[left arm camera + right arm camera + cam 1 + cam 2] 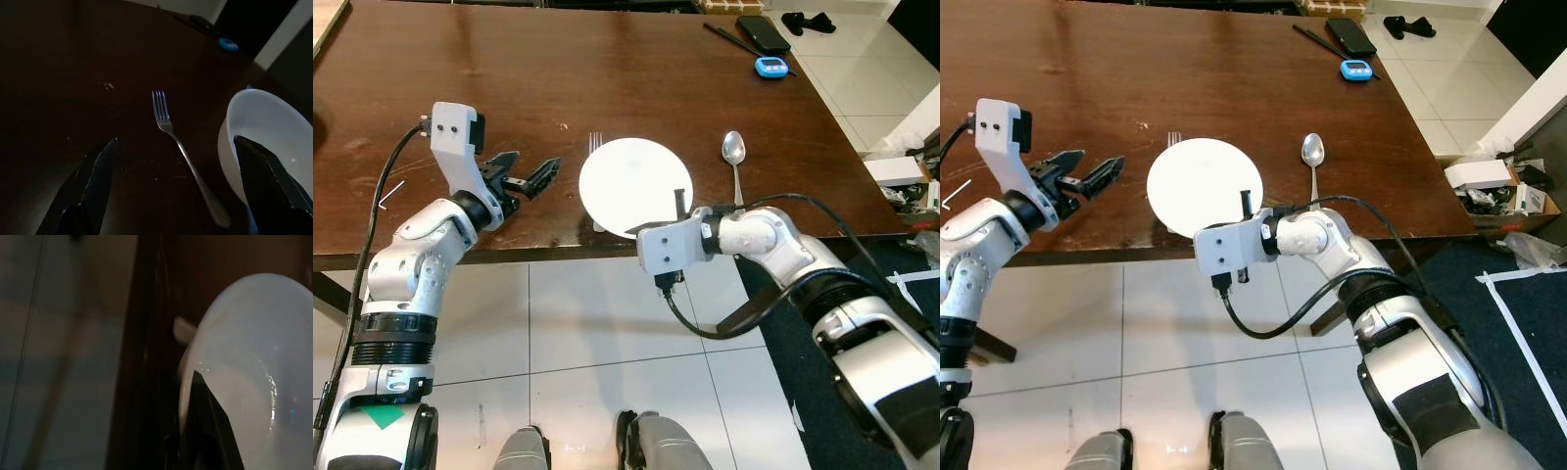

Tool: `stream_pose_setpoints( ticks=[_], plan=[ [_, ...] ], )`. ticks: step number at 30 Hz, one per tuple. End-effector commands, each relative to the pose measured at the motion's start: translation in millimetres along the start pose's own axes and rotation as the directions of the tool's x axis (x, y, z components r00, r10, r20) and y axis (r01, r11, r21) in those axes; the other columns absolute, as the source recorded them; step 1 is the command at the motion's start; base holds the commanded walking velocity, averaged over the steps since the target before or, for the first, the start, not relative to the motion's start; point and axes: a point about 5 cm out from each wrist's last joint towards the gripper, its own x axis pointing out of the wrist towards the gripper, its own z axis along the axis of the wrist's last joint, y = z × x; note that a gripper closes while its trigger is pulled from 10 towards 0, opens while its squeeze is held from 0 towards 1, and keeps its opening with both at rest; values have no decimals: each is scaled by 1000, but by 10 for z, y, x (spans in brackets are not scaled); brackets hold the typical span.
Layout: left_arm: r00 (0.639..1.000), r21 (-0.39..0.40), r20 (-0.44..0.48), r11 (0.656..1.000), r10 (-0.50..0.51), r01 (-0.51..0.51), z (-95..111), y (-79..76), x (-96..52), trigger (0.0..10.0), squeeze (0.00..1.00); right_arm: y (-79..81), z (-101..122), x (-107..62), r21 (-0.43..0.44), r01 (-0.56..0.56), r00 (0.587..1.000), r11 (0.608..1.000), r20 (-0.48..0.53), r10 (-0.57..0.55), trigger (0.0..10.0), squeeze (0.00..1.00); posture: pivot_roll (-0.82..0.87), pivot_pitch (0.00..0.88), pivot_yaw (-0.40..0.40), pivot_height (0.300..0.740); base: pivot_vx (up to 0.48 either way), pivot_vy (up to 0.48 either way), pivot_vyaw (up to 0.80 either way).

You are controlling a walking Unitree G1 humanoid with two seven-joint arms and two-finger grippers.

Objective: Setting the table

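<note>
- Dark brown wooden tabletop point(558, 69) over pale floor tiles; the robot stands at its near edge, and the far right corner is in view.
- White plate point(634, 186) is held up off the table by the right tool, near the front edge, about centre.
- Fork point(182, 149) lies on the wood just beside the plate's left rim, tines pointing away from the robot. From the head views only the tines clear the rim; the handle is mostly lost against the plate edge. The left wrist view shows it whole but dim.
- Spoon point(734, 157) lies to the right of the plate, apart from it, bowl pointing away from the robot.
- Left tool point(521, 176) hovers over the tabletop left of the plate, fingers spread wide with nothing between them, the fork lying ahead of them.
- Right tool point(680, 204) is at the plate's near-right rim. One black finger point(210, 426) lies over the top of the plate; the other is below the rim. The rim is clamped between them, and the right wrist view is dark and blurred.
- At the far right corner: a black flat object point(762, 32), dark sticks beside it, and a small blue device point(771, 67); too small to identify further.
- Dark cable point(744, 313) loops below the right forearm.
</note>
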Motion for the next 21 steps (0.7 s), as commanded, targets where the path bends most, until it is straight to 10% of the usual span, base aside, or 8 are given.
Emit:
stream_pose_setpoints(
  ticks=[1, 2, 3, 4, 21],
  plan=[
    [1000, -50, -7, 999, -21, 21, 25, -61, 48, 10000, 898, 33, -49, 7, -37, -17, 998, 999, -53, 15, 10000, 0, 43, 109, -59, 740, 0, 0, 0],
    [998, -57, -53, 998, -27, 24, -11, -103, 71, 10000, 694, 22, -51, 10, -54, -12, 998, 998, -65, 9, 10000, 0, 44, 110, -58, 740, 0, 0, 0],
    [998, -57, -53, 998, -27, 24, -11, -103, 71, 10000, 694, 22, -51, 10, -54, -12, 998, 998, -65, 9, 10000, 0, 44, 110, -58, 740, 0, 0, 0],
    [988, -56, -154, 998, -24, 15, -117, -183, 116, 10000, 0, -13, -38, 27, -100, 10, 997, 995, -75, -18, 10000, 0, 46, 111, -57, 740, 0, 0, 0],
    [973, -205, -195, 965, 126, -166, -203, -237, 312, 10000, 0, -94, 203, 131, -400, 174, 985, 900, 67, -161, 10000, 0, 36, 110, -53, 740, 0, 0, 0]
  ],
)
